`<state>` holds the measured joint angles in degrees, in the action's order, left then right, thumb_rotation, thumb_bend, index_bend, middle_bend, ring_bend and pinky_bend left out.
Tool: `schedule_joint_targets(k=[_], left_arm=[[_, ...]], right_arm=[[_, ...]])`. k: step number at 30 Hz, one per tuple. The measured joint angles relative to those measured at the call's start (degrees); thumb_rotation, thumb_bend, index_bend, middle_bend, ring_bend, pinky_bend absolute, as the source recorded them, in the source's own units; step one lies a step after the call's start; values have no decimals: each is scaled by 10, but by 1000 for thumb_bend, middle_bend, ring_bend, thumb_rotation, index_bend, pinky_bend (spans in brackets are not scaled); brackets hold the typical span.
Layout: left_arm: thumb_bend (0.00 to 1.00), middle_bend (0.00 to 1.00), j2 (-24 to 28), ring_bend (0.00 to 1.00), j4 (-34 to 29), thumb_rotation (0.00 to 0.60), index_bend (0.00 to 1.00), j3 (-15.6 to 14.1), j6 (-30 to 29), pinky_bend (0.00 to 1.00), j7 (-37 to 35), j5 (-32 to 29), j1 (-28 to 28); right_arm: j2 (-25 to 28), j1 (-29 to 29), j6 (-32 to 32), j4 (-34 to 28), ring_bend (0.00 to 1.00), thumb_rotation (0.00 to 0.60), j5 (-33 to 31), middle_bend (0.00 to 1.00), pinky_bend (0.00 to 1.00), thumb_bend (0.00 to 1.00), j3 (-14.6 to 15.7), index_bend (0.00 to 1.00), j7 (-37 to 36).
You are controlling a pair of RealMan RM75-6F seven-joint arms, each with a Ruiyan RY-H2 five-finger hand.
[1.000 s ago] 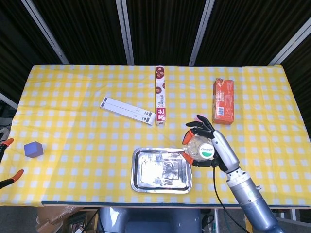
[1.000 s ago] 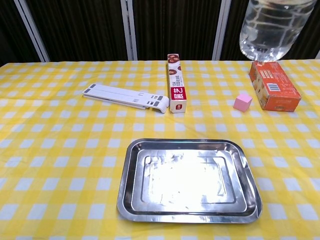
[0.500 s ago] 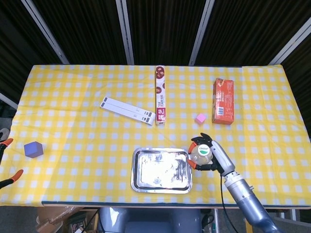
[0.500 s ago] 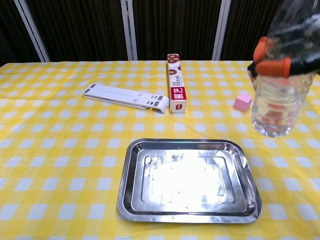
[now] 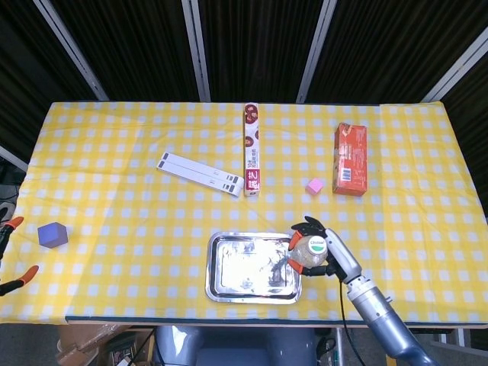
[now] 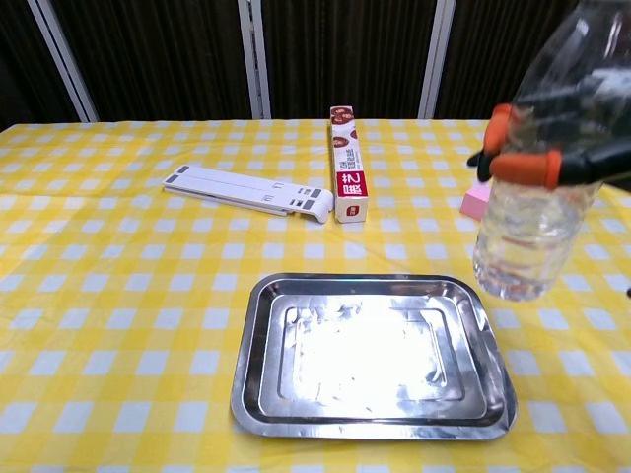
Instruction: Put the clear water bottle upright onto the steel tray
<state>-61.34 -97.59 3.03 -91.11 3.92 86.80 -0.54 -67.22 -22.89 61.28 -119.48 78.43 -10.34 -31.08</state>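
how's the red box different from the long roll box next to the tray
The orange-red box is short and broad; the long roll box is slim and somewhat longer. The orange-red box is coloured all over, while the long roll box is mostly white with red print. The long roll box lies behind the steel tray; the orange-red box lies farther right. Both lie flat, pointing away from the robot.

The long box (image 6: pixel 348 165) carried large white characters on its red end panel, too small to read surely. The bottle (image 5: pixel 310 252) cap's green label was illegible, as was the orange box (image 5: pixel 350 159) print.
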Motion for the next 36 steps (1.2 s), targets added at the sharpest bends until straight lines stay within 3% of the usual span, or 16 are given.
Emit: schedule_joint_targets(k=[7, 11, 14, 20, 27, 36], left_arm=[[215, 0, -4, 0, -2, 600, 141, 1, 0, 0, 9, -6, 0], [215, 0, -5, 0, -2, 600, 141, 2, 2, 0, 12, -6, -1], [215, 0, -5, 0, -2, 600, 141, 1, 1, 0, 13, -3, -1], [215, 0, -5, 0, -2, 600, 141, 1, 1, 0, 10, -4, -1], [215, 0, -2, 0, 0, 600, 141, 4, -2, 0, 1, -7, 0], [214, 0, -8, 0, 0, 600, 141, 2, 9, 0, 20, -6, -6]], right_arm=[[117, 8, 60, -116, 235, 600, 6, 545, 0, 679, -58, 759, 80], [146, 8, 81, -150, 235, 600, -21, 545, 0, 680, -82, 760, 120], [147, 7, 79, -153, 235, 600, -29, 545, 0, 679, -78, 759, 127], [94, 5, 53, -108, 235, 600, -33, 545, 0, 679, -35, 759, 132], [-22, 5, 16, 16, 235, 600, -29, 545, 0, 689, 23, 759, 94], [-139, 3, 1, 93, 236, 600, 13, 545, 0, 692, 55, 759, 44]])
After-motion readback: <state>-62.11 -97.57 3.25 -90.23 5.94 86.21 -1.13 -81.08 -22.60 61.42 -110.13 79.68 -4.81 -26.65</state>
